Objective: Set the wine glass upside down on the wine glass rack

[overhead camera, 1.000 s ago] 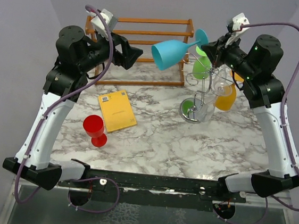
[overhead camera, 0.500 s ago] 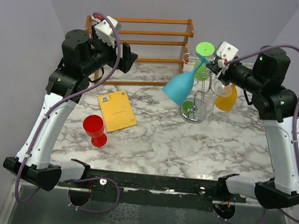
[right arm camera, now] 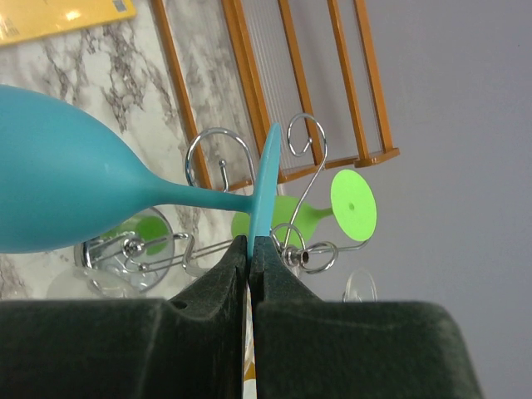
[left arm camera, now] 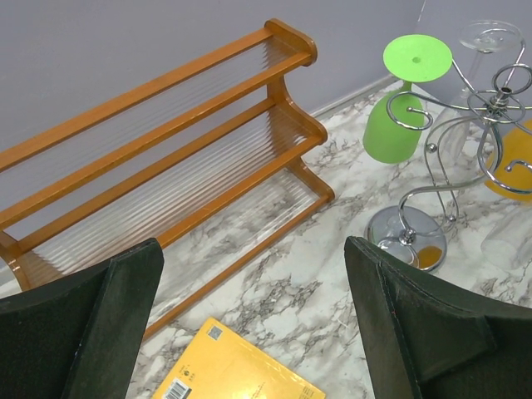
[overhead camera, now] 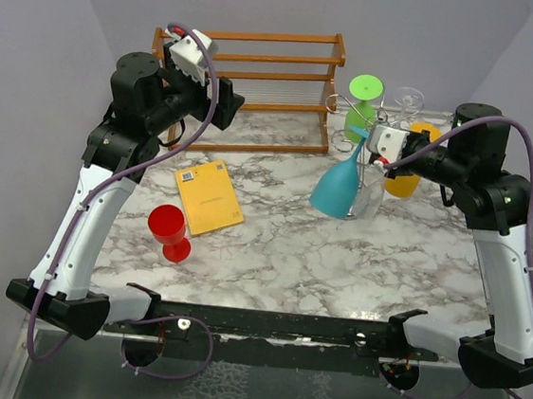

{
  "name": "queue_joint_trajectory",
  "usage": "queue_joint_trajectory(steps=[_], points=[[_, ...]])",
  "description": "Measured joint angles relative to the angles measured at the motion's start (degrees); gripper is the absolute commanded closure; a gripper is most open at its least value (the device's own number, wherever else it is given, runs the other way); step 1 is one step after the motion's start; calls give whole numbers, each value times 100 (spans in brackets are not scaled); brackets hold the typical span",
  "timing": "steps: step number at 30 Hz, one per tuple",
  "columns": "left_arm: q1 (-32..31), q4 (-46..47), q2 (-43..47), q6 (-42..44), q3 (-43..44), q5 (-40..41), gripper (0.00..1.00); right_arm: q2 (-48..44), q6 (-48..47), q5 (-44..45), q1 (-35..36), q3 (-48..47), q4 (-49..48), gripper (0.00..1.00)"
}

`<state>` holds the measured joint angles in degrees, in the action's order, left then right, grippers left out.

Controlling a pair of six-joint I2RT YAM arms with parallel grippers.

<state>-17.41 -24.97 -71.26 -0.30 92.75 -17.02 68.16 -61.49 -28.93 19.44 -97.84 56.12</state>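
2 tools differ: the right tool [right arm camera: 249, 249] pinches the foot rim of the blue wine glass [overhead camera: 337, 183], now tipped bowl-down just beside the wine glass rack [left arm camera: 399, 233], where 1 second ago it was nearly level and higher; the left tool [left arm camera: 249, 283] stands spread above open counter [overhead camera: 337, 255] near the wooden shelf rack [overhead camera: 274, 38]; only the right wrist view shows the pinch.

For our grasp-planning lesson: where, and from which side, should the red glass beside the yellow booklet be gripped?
Probably the short stem of the red glass, between bowl and foot, approached level from its left. It seems to stand upright, the bowl is wide, and the yellow booklet lies close on its right. The open left end effector is nearer.
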Motion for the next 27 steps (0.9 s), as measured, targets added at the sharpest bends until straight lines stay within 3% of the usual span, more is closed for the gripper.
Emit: queue_joint_trajectory(steps=[27], points=[[85, 2, -129, 2, 0, -59, 6, 243, -734, 1419, 238, 507, -538, 99]])
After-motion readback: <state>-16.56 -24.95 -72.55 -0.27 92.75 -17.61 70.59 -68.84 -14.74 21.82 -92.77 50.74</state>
